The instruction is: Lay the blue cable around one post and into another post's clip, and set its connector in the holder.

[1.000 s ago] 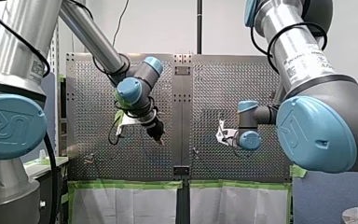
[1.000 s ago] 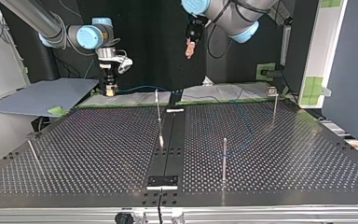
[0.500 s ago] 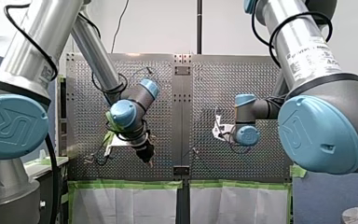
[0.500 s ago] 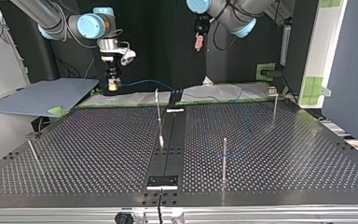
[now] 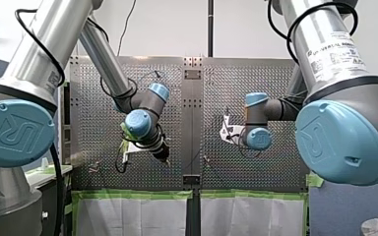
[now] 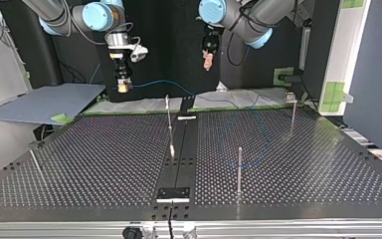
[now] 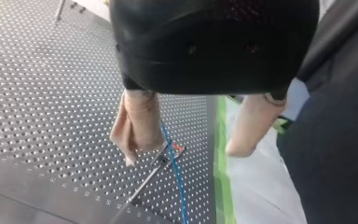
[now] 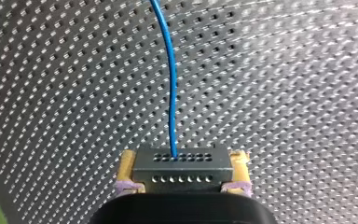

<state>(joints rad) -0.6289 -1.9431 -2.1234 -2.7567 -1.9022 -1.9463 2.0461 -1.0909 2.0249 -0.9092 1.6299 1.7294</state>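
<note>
In the top view my right gripper (image 6: 123, 87) hangs above the table's far edge, its yellow pads shut on the black connector (image 8: 182, 167). The blue cable (image 6: 161, 82) runs from the connector toward the view's right, then drops to the table and loops on it (image 6: 258, 144). In the right wrist view the cable (image 8: 170, 84) leaves the connector's face straight ahead. My left gripper (image 6: 209, 59) hangs open and empty, further right in that view. In the left wrist view its beige fingers (image 7: 135, 126) stand wide apart above a thin post with a clip (image 7: 170, 153), and the cable (image 7: 176, 175) passes that post.
Several thin upright posts stand on the perforated table: one at far centre (image 6: 167, 112), one right of centre (image 6: 239, 169), one at far right with a clip on top (image 6: 292, 107), one leaning at the left (image 6: 35, 162). A black plate (image 6: 173, 193) sits at the near centre.
In the top view my right gripper has risen with the connector, lifting the cable off the far edge. My left gripper has shifted slightly right and down, still open.
</note>
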